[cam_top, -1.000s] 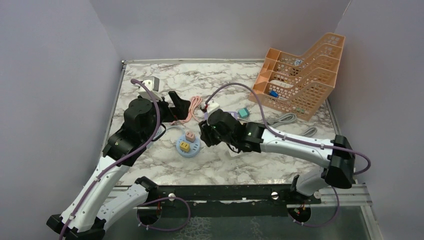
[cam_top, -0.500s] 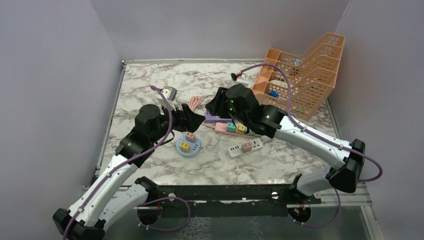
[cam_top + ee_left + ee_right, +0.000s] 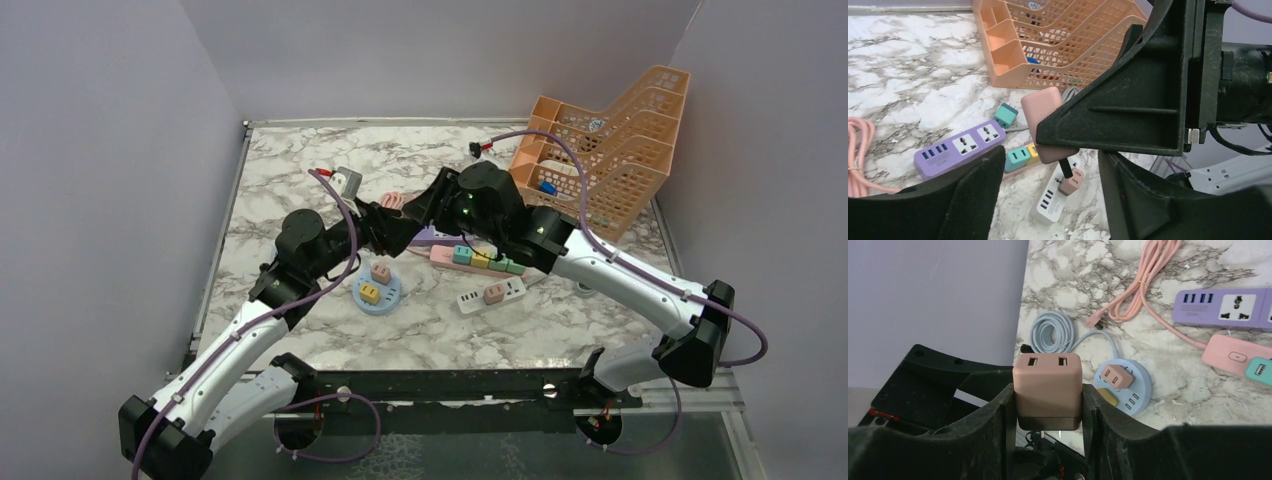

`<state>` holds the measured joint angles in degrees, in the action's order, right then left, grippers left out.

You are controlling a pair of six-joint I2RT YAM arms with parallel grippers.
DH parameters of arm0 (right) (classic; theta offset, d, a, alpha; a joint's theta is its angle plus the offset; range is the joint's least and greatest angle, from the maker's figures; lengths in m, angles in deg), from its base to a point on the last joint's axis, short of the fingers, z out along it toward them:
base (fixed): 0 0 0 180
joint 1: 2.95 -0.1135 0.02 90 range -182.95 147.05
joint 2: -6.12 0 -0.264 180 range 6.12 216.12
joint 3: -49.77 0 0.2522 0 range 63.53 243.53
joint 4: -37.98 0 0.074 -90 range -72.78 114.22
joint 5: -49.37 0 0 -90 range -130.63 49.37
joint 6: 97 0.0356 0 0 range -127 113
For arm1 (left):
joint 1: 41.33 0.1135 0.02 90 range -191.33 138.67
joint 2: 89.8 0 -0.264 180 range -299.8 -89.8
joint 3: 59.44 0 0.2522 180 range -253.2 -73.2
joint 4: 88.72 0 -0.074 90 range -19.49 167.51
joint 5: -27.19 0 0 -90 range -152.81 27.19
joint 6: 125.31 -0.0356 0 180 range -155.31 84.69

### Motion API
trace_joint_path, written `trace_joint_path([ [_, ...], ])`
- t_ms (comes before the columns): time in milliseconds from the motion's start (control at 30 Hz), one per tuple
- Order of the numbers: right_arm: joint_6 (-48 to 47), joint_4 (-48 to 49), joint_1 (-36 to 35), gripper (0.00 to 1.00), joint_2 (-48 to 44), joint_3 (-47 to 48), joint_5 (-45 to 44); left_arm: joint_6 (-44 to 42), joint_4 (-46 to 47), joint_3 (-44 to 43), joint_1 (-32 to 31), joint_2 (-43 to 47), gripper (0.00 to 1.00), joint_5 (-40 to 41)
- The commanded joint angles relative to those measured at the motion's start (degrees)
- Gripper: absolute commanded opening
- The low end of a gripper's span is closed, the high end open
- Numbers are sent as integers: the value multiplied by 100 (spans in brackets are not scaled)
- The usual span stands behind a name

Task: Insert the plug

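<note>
A pink two-port plug (image 3: 1047,377) sits between the fingers of my right gripper (image 3: 1048,405), which is shut on it above the table, prongs pointing back toward the wrist. My left gripper (image 3: 1048,170) is open, its fingers either side of the same plug (image 3: 1042,115) and of the right gripper's finger (image 3: 1128,110). In the top view the two grippers meet nose to nose, left gripper (image 3: 385,228) against right gripper (image 3: 408,220). Below lie a round blue socket hub (image 3: 377,292), a purple strip (image 3: 960,149), a pink strip (image 3: 480,258) and a white strip (image 3: 490,293).
An orange mesh organizer (image 3: 610,150) stands at the back right. A pink cable (image 3: 1133,285) and a coiled light-blue cable (image 3: 1050,332) lie near the hub. Purple walls close in the left, back and right sides.
The right arm lifted away from the hub toward the table's middle with the plug. The left arm swung right to meet it, and its jaws have narrowed around the plug.
</note>
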<state>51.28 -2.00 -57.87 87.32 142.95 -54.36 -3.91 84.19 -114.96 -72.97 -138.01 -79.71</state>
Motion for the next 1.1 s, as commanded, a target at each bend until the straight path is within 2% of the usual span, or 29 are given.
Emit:
trace_joint_path([
  [0,140,339,-32,35,-62,243,235,153,701,9,-27,-88,65,-6],
  [100,144,462,-37,39,-38,177,327,355,779,26,-27,-129,54,232],
  [167,97,569,-31,40,-43,110,420,416,790,48,-27,-140,41,455],
  [300,-156,720,-35,52,-113,-5,437,208,862,179,-28,-61,1,750],
  [433,-616,946,46,64,-400,-215,572,-485,940,353,-27,115,0,540],
  [533,-896,970,185,68,-622,-355,932,-1141,983,441,-27,274,0,-38],
  [633,-994,634,244,69,-755,-358,1180,-1676,1246,547,-27,451,0,-791],
  [733,-981,201,262,71,-852,-305,1225,-2038,1331,555,-27,568,0,-1182],
  [933,-1006,-24,271,73,-1006,-266,1566,-2394,1377,432,-27,515,0,-2064],
  [1067,-997,-52,279,68,-1036,-175,1921,-2539,1384,375,-27,468,0,-2444],
])
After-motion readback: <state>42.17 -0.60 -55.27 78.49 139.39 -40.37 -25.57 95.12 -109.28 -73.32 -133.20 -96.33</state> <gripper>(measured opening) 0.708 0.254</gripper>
